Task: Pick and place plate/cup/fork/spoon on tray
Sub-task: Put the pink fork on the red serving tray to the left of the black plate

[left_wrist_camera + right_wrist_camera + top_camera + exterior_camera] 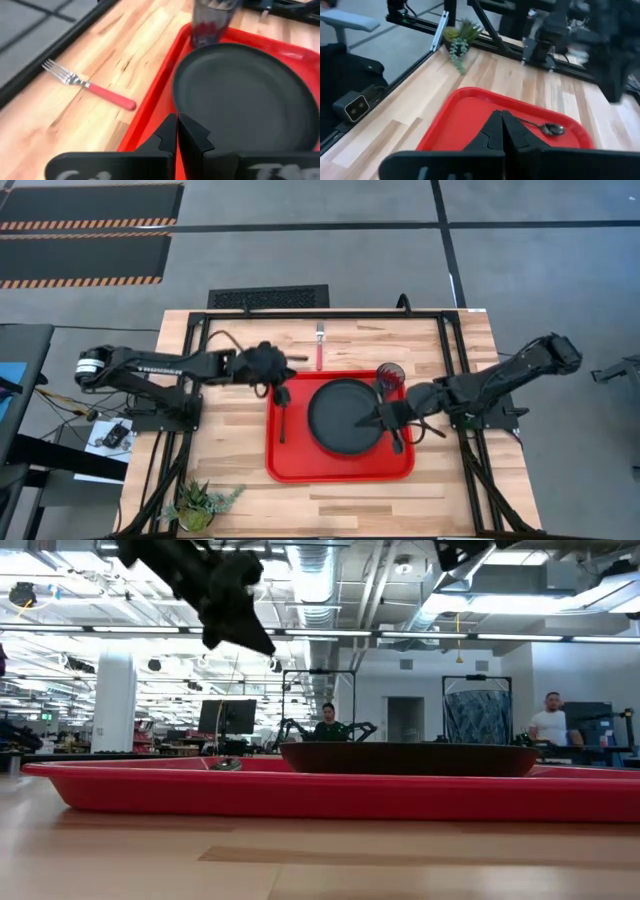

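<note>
1. Progress: 3 of 4 items look placed. The plate (pixel 347 416) sits flat in the middle of the tray (pixel 340 470). The cup (pixel 390 375) stands upright in the tray's far right corner, just beside the plate. The spoon (pixel 282 412) lies along the tray's left side, bowl toward the far edge.
2. Left to do: the fork (pixel 320 345). It lies on the bare wood surface (pixel 240 490) just beyond the tray's far edge, tines pointing away from the tray, red handle toward it. Nothing is touching it.
3. Left hand (pixel 281 380) hangs above the tray's far left corner, over the spoon's bowl end. Fingers clenched together, grasping nothing; the left wrist view shows the tips meeting.
4. Right hand (pixel 374 418) hovers over the plate's right side. Its fingers are also pressed together with nothing between them, per the right wrist view.
5. My read: the left hand is nearest the fork, so that pick probably comes next.
6. Writing: white lettering runs along the left arm's forearm in the high view, too small to read. No other labels legible.
7. Potted plant (pixel 197 505) sits at the near left corner of the surface, well clear of the work.
</note>
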{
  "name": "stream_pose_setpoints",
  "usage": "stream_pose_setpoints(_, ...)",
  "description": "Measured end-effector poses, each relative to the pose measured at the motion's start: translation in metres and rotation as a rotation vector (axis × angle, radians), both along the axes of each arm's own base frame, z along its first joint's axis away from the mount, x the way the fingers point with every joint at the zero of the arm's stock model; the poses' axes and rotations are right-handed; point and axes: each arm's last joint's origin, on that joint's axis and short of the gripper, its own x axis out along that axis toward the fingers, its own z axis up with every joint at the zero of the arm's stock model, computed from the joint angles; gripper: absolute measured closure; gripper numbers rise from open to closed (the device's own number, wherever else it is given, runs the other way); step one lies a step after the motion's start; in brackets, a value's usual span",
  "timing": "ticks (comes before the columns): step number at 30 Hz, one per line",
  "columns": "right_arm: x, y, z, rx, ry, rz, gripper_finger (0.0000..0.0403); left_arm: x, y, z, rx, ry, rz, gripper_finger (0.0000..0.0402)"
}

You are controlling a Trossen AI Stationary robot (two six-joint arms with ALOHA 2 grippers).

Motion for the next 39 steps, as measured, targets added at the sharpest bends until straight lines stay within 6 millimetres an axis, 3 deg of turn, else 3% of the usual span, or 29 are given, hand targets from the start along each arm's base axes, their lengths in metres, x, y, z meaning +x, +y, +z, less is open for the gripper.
stream_pose_setpoints(6,0.004,-0.016,0.001,-0.020,-0.011,-0.026,0.0402,0.007,0.048,-0.017,-0.086,0.076,0.068,0.0401)
stream_pose_setpoints(14,0.006,-0.021,0.003,-0.043,-0.051,-0.036,0.0402,0.041,0.100,-0.026,-0.077,0.190,0.079,0.0387)
stream_pose_setpoints(24,-0.012,-0.032,-0.030,-0.028,-0.263,-0.066,0.0402,0.073,0.144,-0.035,-0.157,0.257,0.186,0.0299)
stream_pose_setpoints(31,-0.018,-0.037,-0.022,-0.019,-0.290,-0.086,0.0402,0.088,0.173,-0.060,-0.319,0.271,0.228,0.0268)
stream_pose_setpoints(39,-0.018,-0.036,-0.023,-0.019,-0.280,-0.082,0.0400,0.110,0.191,-0.076,-0.332,0.388,0.241,0.0251)
